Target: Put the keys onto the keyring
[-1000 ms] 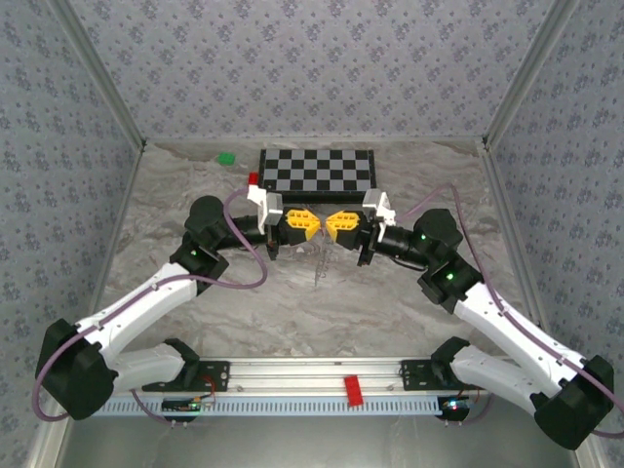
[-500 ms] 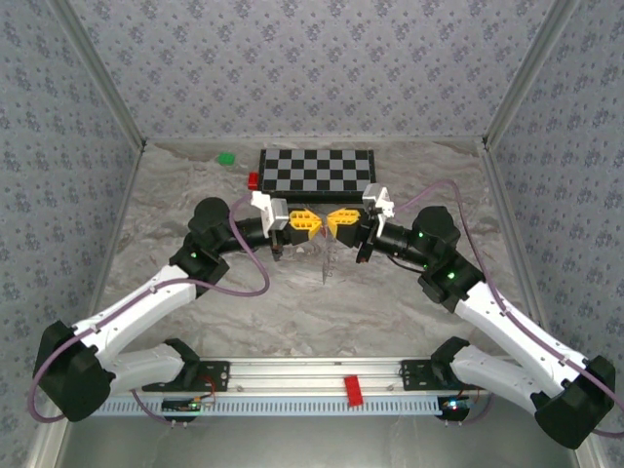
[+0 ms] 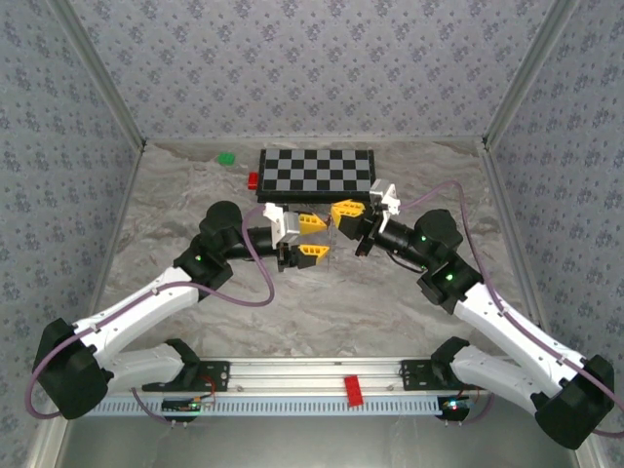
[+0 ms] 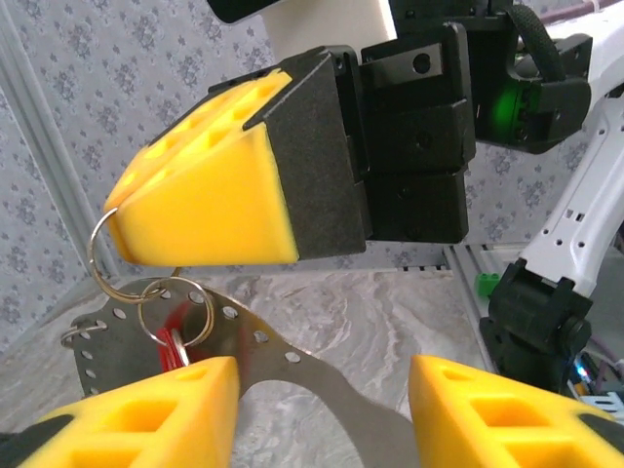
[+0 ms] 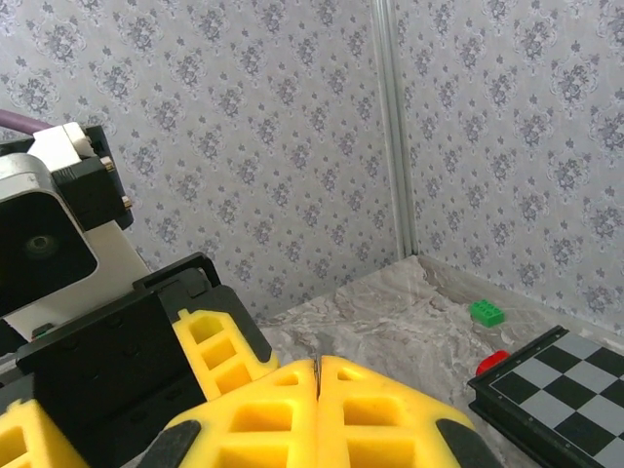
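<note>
Since the mating happens in mid-air above the worktop, I hold the right pincer clamped on the keyring. Its grey perforated loop dangles toward 6 o'clock. The left pincer gapes empty at 8 o'clock. The keys, tiny and red, hang on a wire ring.

A black-and-grey chessboard lies flat at the far end of the marbled table top. A small red block sits just beside its left edge, and a green block lies further left and back, apart from both. Patterned grey wallpaper closes in three sides. Along the near edge runs a metal rail with a red piece on it.
</note>
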You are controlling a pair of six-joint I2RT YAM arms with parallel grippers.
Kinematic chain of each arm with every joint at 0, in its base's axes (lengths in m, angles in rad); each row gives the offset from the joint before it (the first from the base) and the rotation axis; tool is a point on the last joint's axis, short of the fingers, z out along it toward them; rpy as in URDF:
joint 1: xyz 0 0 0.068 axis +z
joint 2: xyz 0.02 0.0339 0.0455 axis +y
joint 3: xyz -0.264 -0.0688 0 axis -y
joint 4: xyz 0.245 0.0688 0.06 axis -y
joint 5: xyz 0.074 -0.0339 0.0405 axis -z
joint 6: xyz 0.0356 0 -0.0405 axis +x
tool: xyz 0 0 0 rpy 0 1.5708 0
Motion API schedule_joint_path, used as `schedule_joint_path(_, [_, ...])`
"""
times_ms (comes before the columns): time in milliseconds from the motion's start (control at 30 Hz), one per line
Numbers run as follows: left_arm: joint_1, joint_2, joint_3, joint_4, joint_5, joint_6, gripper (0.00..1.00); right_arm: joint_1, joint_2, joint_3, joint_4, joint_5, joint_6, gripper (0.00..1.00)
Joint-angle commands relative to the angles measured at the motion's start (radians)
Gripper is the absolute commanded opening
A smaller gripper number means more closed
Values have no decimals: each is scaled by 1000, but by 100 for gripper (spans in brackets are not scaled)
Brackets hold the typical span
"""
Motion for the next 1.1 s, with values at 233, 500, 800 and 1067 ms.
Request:
schedule_joint_path(233, [22, -43, 69, 1, -125, -133, 63, -67, 36, -48, 191, -48, 19, 0])
schedule_joint_path(500, [105, -11, 165, -119, -243, -343, 70, -134, 100, -36, 215, -84, 62, 0])
schedule_joint_path(800, [179, 52, 167, -66, -155, -505, 63, -177, 158, -63, 383, -183, 144, 0])
schedule_joint_path(1067, [195, 75, 149, 43, -88, -573, 51, -187, 225, -66, 578, -278, 254, 0])
